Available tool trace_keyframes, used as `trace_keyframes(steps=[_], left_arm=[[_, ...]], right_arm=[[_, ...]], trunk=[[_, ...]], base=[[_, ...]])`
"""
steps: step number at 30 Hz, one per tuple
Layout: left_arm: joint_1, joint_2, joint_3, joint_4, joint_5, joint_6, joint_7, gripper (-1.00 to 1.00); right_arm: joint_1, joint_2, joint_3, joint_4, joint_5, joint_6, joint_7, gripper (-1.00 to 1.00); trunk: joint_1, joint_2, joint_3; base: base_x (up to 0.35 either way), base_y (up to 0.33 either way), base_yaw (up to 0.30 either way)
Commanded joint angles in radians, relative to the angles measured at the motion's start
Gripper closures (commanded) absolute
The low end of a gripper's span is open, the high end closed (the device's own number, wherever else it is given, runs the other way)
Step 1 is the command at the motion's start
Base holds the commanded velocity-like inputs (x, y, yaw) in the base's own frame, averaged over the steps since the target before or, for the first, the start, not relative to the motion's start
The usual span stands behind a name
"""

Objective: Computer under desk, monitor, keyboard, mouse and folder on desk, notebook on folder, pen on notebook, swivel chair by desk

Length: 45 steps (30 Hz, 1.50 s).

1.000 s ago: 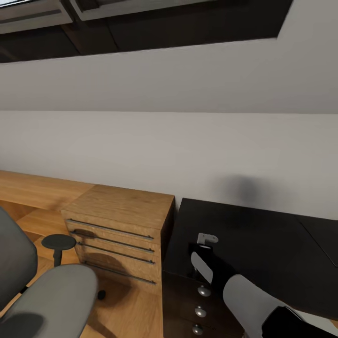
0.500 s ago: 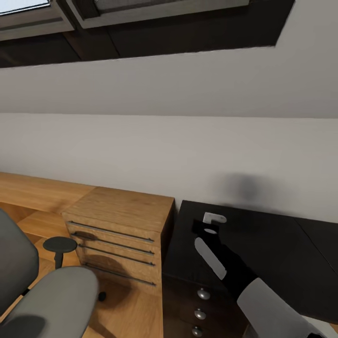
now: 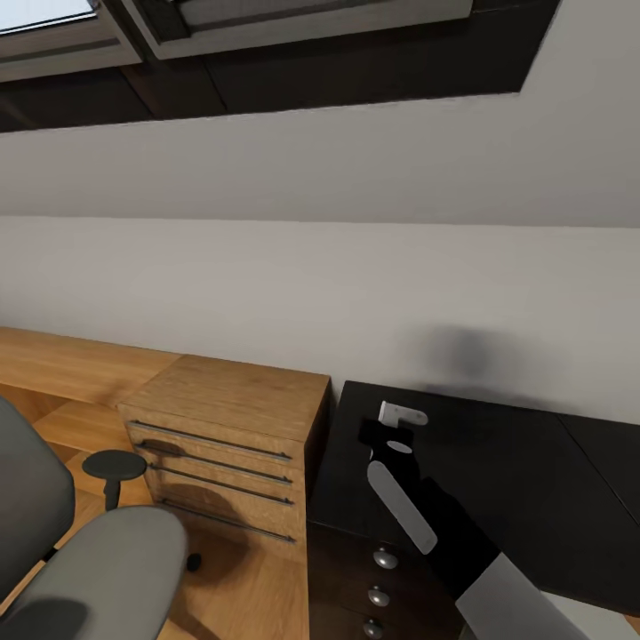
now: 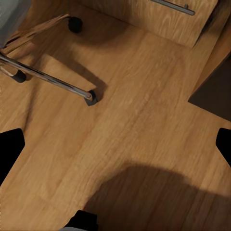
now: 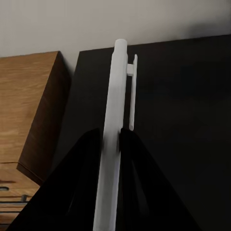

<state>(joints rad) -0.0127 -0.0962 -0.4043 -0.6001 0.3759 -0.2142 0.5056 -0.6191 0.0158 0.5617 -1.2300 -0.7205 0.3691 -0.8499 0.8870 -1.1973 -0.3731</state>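
Room: bedroom corner, pale wall behind, wood floor (image 4: 134,110) underfoot.
Landmark: the desk (image 3: 498,462) — glossy black top, silver-knobbed drawers on its front.
Nearest: swivel chair (image 3: 98,560), well off the desk's end, grey seat and a black armrest pad showing; its chrome leg and casters show in the left wrist view.
Left gripper (image 4: 115,149): hanging over bare floor, fingers spread wide, nothing between them.
Beside the desk: wooden cabinet (image 3: 227,436) with bar handles, butted against the desk's end.
Right gripper (image 5: 111,139): over the desk's corner — fingers clamped on the pen (image 5: 115,130), white barrel sticking forward, clip to one side.
Pen: held above the black top, near the cabinet end.
Risk: no notebook or folder under it here — released now, it lands on bare desk and may roll.
Risk two: thin barrel, narrow pinch; a quick swing could twist it loose.
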Motion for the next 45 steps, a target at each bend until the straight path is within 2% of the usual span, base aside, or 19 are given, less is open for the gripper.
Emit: trace_keyframes(steps=[1, 14, 35, 45], left_arm=[[-0.001, 0.001, -0.007, 0.0, 0.011, -0.007, 0.006, -1.0], [-0.001, 0.001, -0.004, 0.001, 0.011, -0.007, 0.003, -1.0], [-0.001, 0.002, -0.004, 0.002, 0.011, -0.007, 0.003, -1.0], [-0.001, 0.002, -0.004, 0.002, 0.011, -0.007, 0.003, -1.0]], right_arm=[[-0.001, 0.0, 0.001, -0.002, -0.005, 0.003, -0.005, 1.0], [-0.001, 0.001, 0.001, -0.002, -0.005, -0.001, -0.009, 1.0], [-0.001, 0.001, 0.003, -0.001, -0.005, -0.002, -0.011, 1.0], [0.0, 0.001, 0.001, 0.0, -0.005, -0.003, -0.01, 1.0]], trunk=[[0.0, -0.001, -0.001], [0.0, -0.001, -0.001], [0.0, -0.001, -0.001], [0.0, -0.001, -0.001]], base=[[0.0, 0.0, 0.0], [-0.005, 0.0, 0.0], [-0.085, 0.0, 0.0], [-0.003, 0.0, -0.183]])
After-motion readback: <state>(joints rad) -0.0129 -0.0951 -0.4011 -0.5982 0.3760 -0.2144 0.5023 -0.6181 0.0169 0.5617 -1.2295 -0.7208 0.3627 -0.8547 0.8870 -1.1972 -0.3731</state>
